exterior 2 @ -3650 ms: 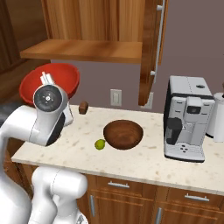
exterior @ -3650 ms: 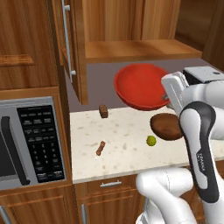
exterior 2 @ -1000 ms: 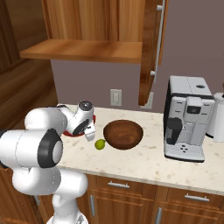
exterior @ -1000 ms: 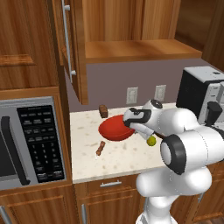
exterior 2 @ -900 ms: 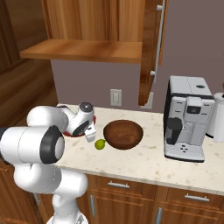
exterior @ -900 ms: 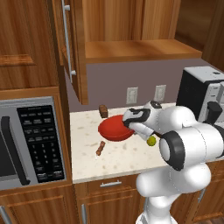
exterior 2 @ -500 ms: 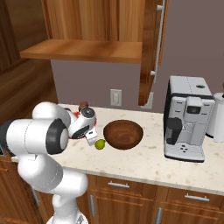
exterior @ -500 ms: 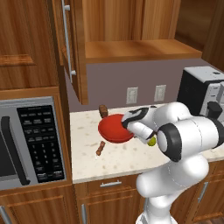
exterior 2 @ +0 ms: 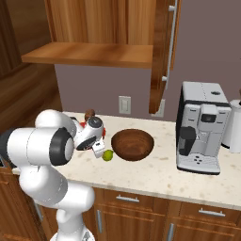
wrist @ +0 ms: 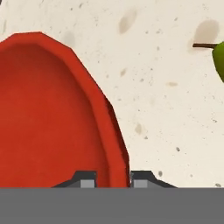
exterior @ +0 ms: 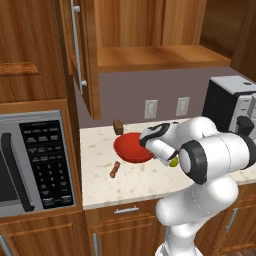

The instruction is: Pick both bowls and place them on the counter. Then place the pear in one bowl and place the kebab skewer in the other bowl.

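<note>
Lowered from up by the shelf, the red bowl (exterior: 131,147) now rests on the worktop (exterior: 145,180), its rim loose between my open fingers; next, fetch the pear (exterior 2: 108,155).

Even, soft rendered light fills both base views, with no glare and no harsh highlights. The cabinet recess at the upper middle of the left base view is dimmer, and the wall beneath the shelf sits in flat shade. The counter (exterior: 135,175) carries faint shadows. The hand view is bright but coarse (edges look blocky and slightly soft), the red bowl (wrist: 48,118) showing a dark shaded rim line.
</note>
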Robot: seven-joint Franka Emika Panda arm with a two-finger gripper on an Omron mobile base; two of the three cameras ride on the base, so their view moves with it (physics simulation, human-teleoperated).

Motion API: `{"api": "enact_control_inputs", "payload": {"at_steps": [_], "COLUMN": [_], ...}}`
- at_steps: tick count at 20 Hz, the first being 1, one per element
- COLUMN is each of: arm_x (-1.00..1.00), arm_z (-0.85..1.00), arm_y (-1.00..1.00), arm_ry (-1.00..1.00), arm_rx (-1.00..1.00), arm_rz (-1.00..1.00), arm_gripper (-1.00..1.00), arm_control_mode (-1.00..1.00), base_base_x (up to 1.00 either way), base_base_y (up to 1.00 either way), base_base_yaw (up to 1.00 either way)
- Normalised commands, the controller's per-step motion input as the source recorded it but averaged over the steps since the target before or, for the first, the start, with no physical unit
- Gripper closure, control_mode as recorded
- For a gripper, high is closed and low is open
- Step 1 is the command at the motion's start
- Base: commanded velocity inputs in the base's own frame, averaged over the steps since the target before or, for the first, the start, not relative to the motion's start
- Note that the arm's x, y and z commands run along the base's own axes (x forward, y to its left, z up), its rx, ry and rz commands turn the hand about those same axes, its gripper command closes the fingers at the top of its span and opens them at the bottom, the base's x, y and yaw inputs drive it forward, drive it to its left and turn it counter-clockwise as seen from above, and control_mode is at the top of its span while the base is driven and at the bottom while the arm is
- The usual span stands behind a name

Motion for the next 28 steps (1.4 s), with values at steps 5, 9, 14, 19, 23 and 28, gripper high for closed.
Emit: {"api": "enact_control_inputs", "payload": {"at_steps": [5,9,14,19,23,28], "arm_x": [0.00,0.00,-0.08,-0.11,-0.05,0.00], "arm_z": [0.06,0.21,0.15,0.09,0.00,0.01], "arm_y": [0.00,-0.10,-0.40,-0.57,-0.44,-0.16], "arm_ry": [0.00,0.02,0.00,0.03,0.06,0.04], "arm_rx": [0.00,0.00,0.00,0.00,0.00,0.00], "arm_rz": [-0.02,-0.07,-0.08,-0.16,-0.15,-0.11], "arm_gripper": [-1.00,-1.00,-1.00,-1.00,-1.00,-1.00], "arm_control_mode": [-1.00,-1.00,-1.00,-1.00,-1.00,-1.00], "base_base_x": [0.00,0.00,0.00,0.00,0.00,0.00], "base_base_y": [0.00,0.00,0.00,0.00,0.00,0.00], "base_base_yaw": [0.00,0.00,0.00,0.00,0.00,0.00]}}
